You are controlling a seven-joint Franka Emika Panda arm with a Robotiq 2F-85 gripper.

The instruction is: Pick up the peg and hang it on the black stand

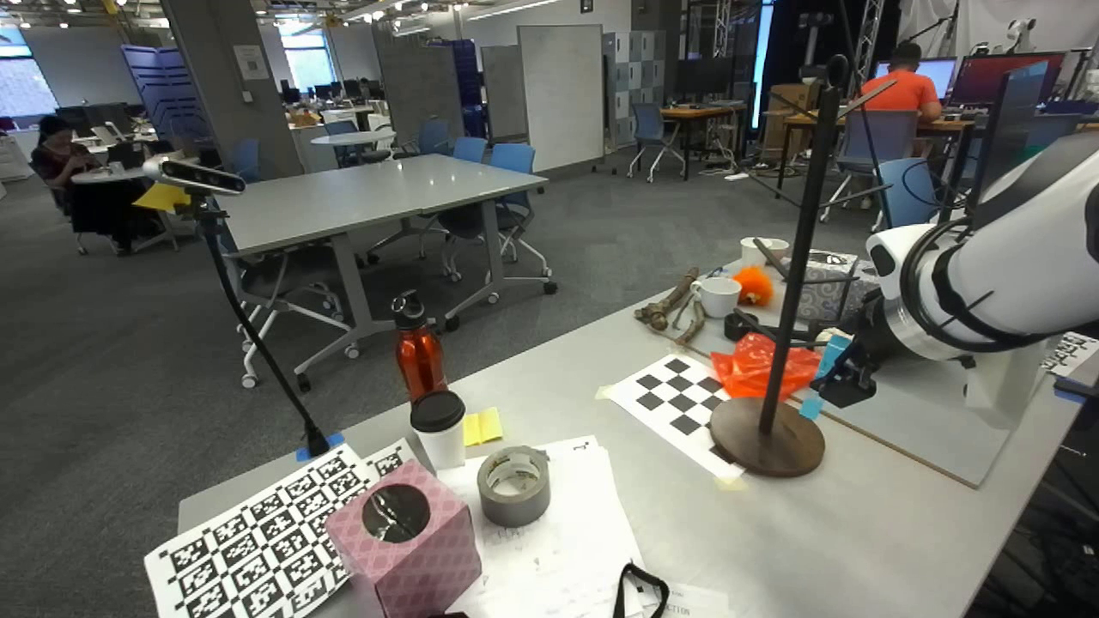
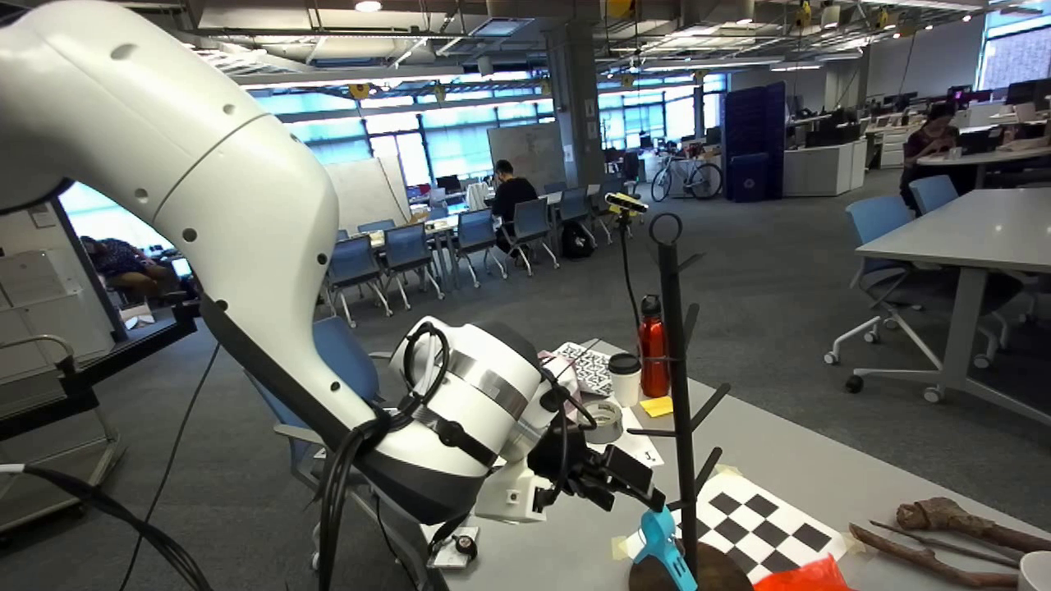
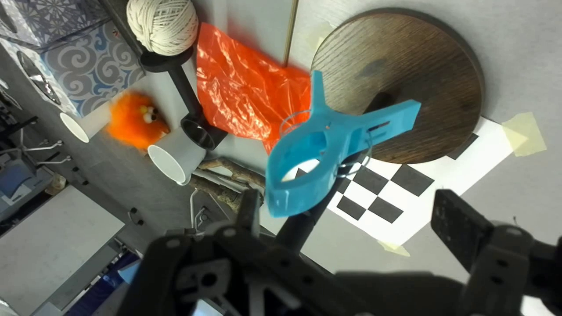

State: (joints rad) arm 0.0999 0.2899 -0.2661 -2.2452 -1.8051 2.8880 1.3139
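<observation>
Robotiq gripper [image 3: 347, 204]: nearest in your wrist view. Hazard: pull back askew and a jaw could dislodge the light-blue spring peg [image 3: 338, 137]. Jaws: wide apart, nothing gripped; whether they brush the peg, you cannot tell. Peg: just beyond, seemingly hung low on the black stand [image 2: 676, 369]. Farther: checkerboard sheet [image 3: 382, 188].

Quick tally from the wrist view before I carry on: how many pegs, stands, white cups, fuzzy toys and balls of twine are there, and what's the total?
Blue peg: 1
Stand: 1
White cups: 2
Orange fuzzy toy: 1
Ball of twine: 1
Total: 6
</observation>
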